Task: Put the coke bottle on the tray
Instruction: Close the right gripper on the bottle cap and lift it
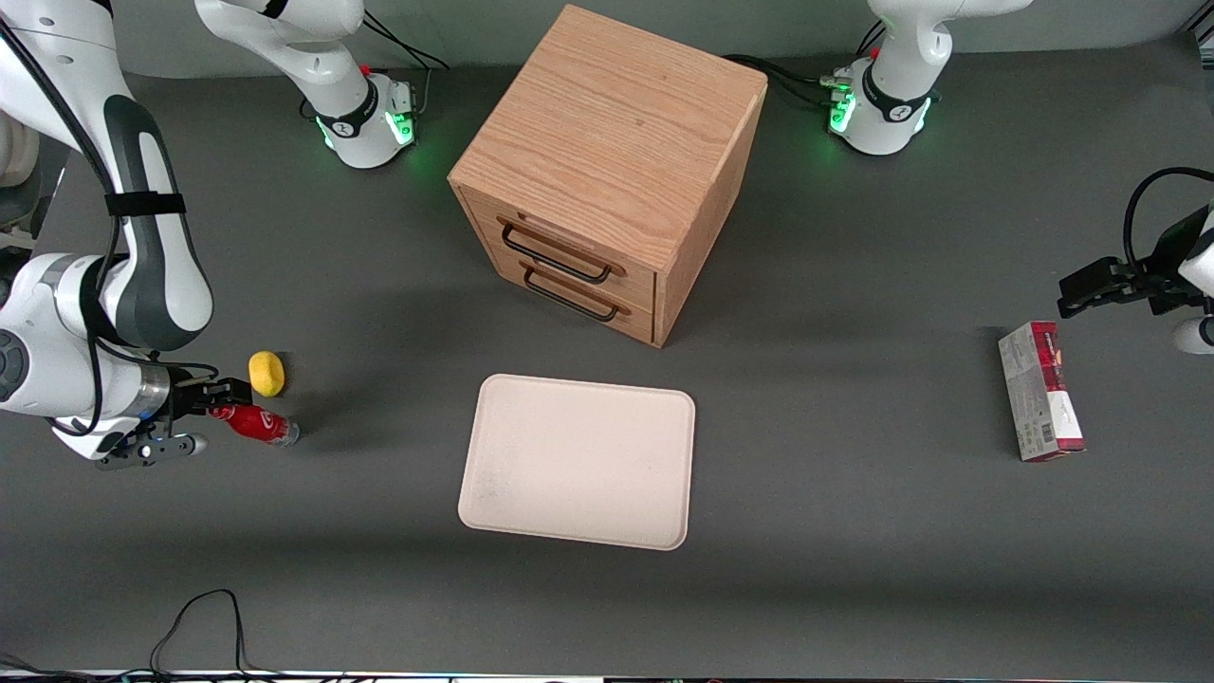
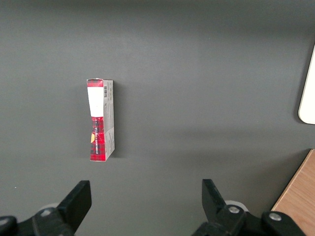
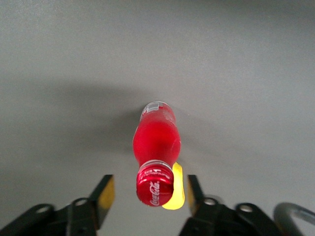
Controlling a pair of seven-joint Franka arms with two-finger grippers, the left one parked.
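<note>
your gripper [image 3: 147,194] sits open around the coke bottle [image 3: 156,147] cap, lower left of the front view; it looks light, hard and slick, so grip the neck.

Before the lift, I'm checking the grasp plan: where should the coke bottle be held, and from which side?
Probably at the neck under the red cap, approaching cap-end on: the coke bottle stands upright with the cap between the open hand's fingers, lemon close beside.
</note>
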